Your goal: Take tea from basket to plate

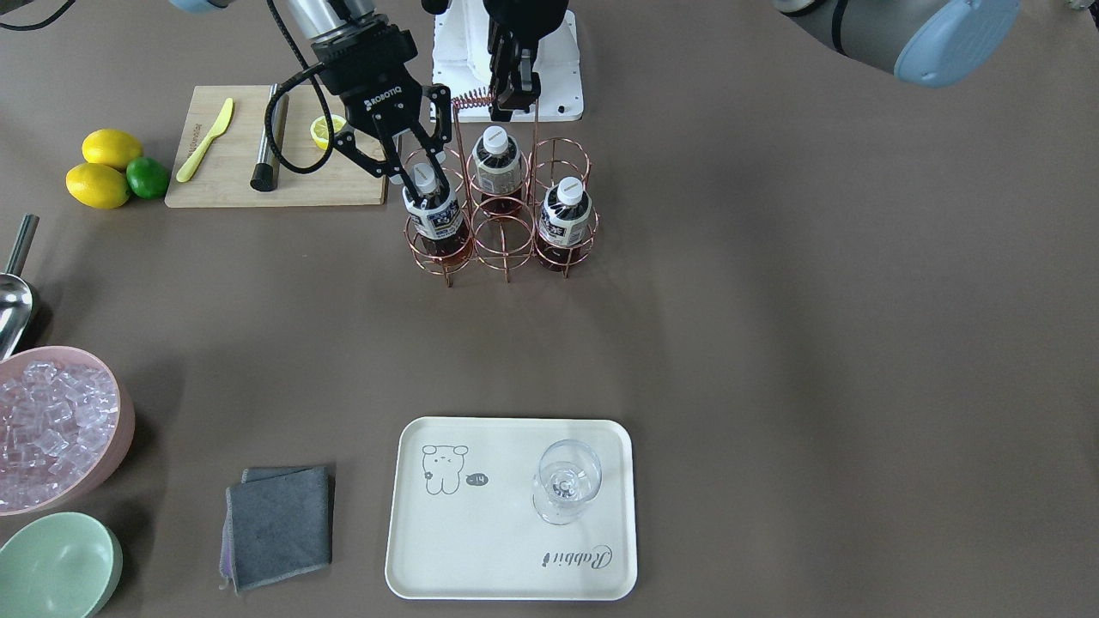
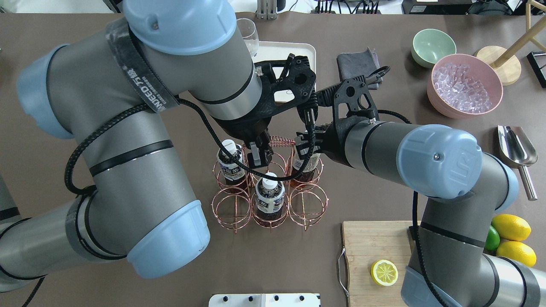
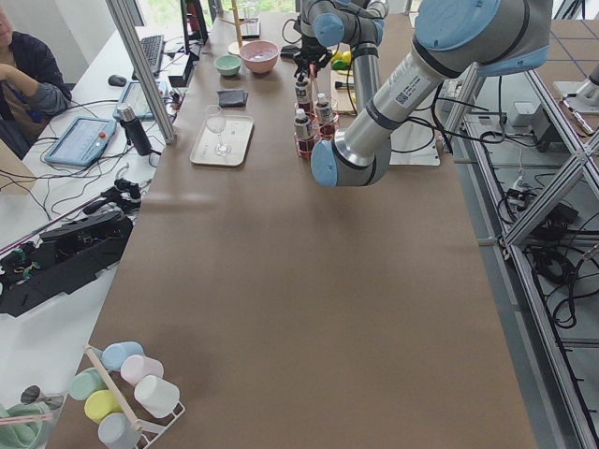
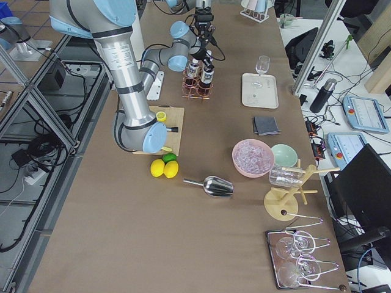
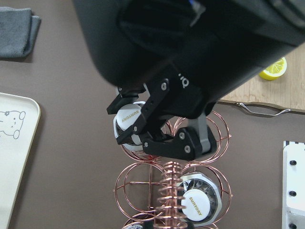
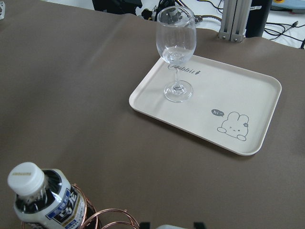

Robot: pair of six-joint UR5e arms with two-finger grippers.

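The copper wire basket (image 1: 470, 96) stands mid-table with three tea bottles in its rings. My right gripper (image 1: 425, 184) lifts the tea (image 1: 434, 219) from the front corner ring, and its fingers (image 5: 143, 130) press on either side of the white cap (image 5: 128, 117). My left gripper (image 1: 508, 105) is shut on the basket's coiled handle (image 2: 281, 140). Two more bottles (image 1: 496, 167) (image 1: 564, 215) sit untouched. The cream plate (image 1: 481, 549) lies apart on the operators' side, with a wine glass (image 1: 567, 481) standing on it.
A cutting board (image 1: 232, 176) with a lemon half, a knife and a steel rod lies beside the basket. Lemons and a lime (image 1: 116, 167), a pink bowl of ice (image 1: 60, 425), a green bowl (image 1: 56, 566), a grey cloth (image 1: 279, 524) and a metal scoop (image 1: 13, 300) lie on my right side.
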